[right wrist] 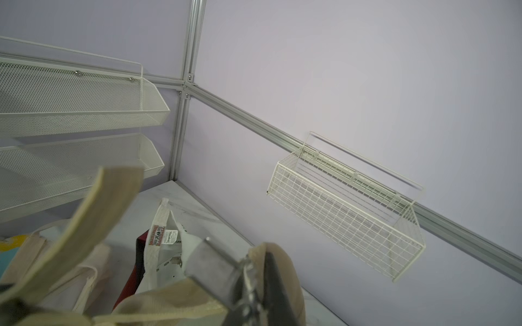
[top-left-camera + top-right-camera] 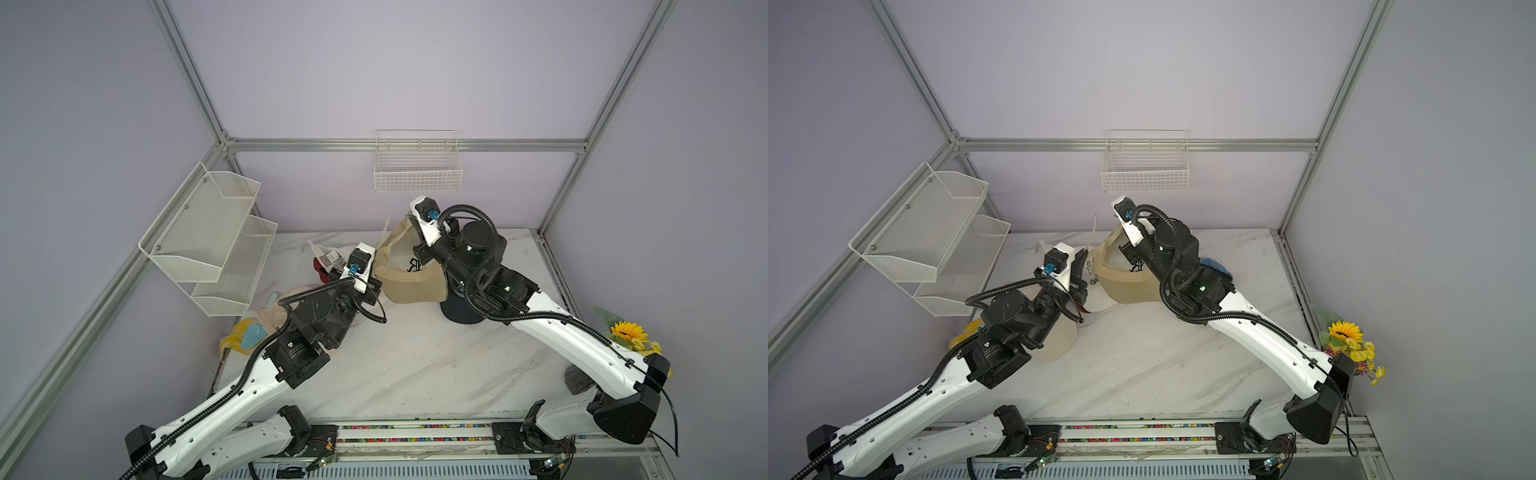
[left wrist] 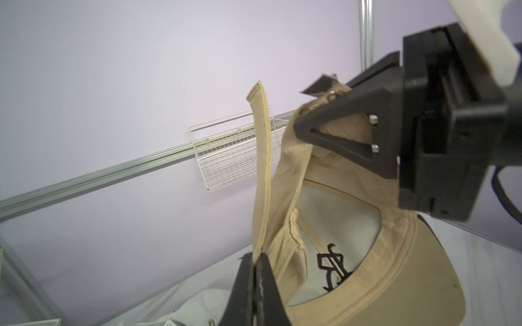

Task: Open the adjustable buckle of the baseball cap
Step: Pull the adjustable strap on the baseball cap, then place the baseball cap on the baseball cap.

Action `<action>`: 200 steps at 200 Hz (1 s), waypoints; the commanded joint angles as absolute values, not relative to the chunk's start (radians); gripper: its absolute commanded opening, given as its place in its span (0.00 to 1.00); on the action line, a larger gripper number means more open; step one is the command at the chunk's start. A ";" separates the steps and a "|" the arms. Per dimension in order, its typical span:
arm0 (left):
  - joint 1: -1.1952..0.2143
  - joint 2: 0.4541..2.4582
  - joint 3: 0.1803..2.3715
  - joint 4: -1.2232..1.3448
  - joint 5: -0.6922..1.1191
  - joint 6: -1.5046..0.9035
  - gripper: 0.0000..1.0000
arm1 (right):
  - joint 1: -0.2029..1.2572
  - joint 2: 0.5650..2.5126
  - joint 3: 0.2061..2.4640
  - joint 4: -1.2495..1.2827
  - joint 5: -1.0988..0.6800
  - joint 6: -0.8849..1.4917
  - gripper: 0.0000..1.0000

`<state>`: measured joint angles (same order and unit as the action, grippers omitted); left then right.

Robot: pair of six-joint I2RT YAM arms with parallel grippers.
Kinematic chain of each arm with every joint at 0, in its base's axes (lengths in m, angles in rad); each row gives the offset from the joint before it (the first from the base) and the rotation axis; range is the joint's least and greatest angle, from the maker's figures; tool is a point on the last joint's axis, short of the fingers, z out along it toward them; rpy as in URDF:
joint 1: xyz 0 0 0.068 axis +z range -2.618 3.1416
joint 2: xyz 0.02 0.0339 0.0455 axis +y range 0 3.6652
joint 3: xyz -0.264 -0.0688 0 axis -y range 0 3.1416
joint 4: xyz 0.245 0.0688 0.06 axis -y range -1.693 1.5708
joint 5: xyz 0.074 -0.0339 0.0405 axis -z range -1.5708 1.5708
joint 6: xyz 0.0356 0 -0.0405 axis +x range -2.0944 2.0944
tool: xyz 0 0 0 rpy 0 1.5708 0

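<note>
My left fingers [image 3: 269, 293] pinch the strap [image 3: 261, 158]; right fingers [image 3: 356, 103] clamp the buckle [image 3: 320, 86]. A crooked tug could slip either.

Landmark: baseball cap [image 2: 409, 282]
Table [image 2: 415, 365]: below the cap
Wire basket [image 2: 417, 178]: behind the cap, higher up
Mesh shelf [image 2: 208, 237]: left of the cap
Pale beige cap: left and nearer
Sunflower [image 2: 628, 331]: right and nearer

No text legible: printed tag [image 1: 163, 238] in white cap blurred; black embroidery [image 3: 333, 271] inside baseball cap [image 3: 375, 293] unreadable.
</note>
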<state>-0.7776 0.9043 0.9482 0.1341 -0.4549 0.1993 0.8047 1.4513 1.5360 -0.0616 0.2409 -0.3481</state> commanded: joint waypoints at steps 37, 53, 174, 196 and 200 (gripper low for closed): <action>-0.488 0.917 1.046 -0.004 -0.446 0.035 0.00 | 0.765 1.688 1.676 -0.043 0.079 -0.210 0.00; -0.401 0.956 1.050 -0.003 -0.415 0.004 0.00 | 0.758 1.798 1.759 -0.052 0.055 -0.197 0.00; -0.213 1.331 1.181 0.097 -0.200 0.003 1.00 | 0.644 1.928 1.934 -0.364 0.148 -0.103 0.92; -0.354 1.361 1.308 0.037 -0.149 0.052 1.00 | 0.633 1.685 1.725 -0.348 0.295 -0.067 0.93; -0.369 1.379 1.332 0.021 -0.130 0.046 1.00 | 0.630 1.640 1.690 -0.344 0.321 -0.067 0.93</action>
<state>-0.2470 1.3987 1.1534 0.0128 -0.2230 -0.0170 0.6312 1.9385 1.8137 -0.3752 0.1287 -0.1104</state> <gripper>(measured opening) 0.998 0.924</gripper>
